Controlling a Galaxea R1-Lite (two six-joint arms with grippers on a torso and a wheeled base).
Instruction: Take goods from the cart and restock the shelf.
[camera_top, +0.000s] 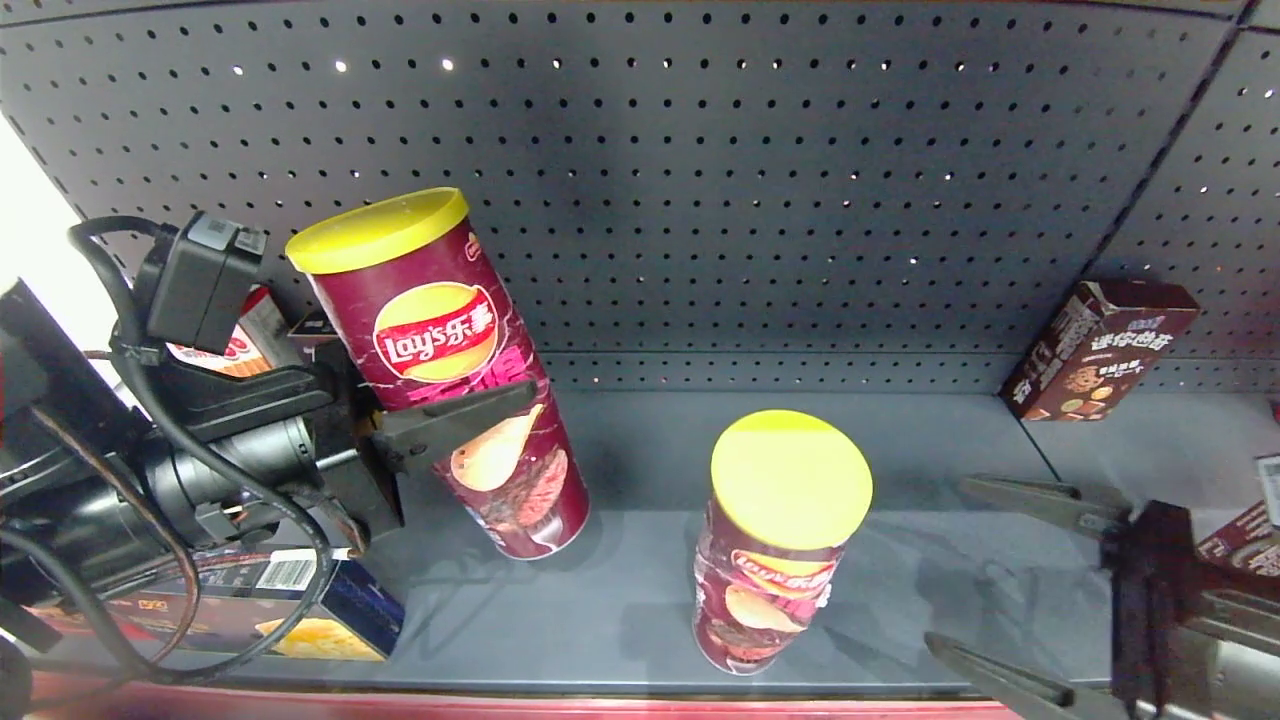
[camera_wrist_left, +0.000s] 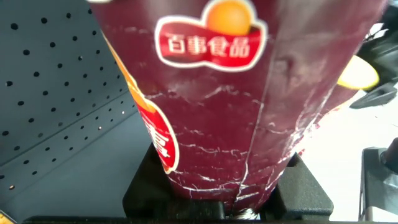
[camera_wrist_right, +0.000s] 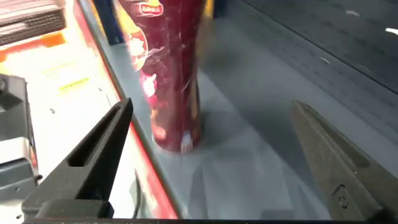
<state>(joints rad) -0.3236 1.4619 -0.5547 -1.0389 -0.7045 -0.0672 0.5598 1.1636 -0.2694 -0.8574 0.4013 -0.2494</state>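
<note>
My left gripper (camera_top: 495, 400) is shut on a maroon chip can (camera_top: 435, 330) with a yellow lid, at the left of the shelf. That can leans toward the left, its base low over the grey shelf floor (camera_top: 640, 470). In the left wrist view the can (camera_wrist_left: 236, 112) sits between the fingers of the left gripper (camera_wrist_left: 227, 193). A second, matching can (camera_top: 775, 540) stands upright near the shelf's front edge, at the middle. My right gripper (camera_top: 948, 562) is open to the right of it, apart from it. The right wrist view has the standing can (camera_wrist_right: 171, 81) beyond the open right gripper (camera_wrist_right: 212, 107).
A brown cookie box (camera_top: 1100, 350) leans on the pegboard back wall (camera_top: 700, 200) at the right. A dark blue box (camera_top: 330, 620) lies at the front left, and another box (camera_top: 245, 345) is behind the left arm. The shelf has a red front lip (camera_top: 600, 705).
</note>
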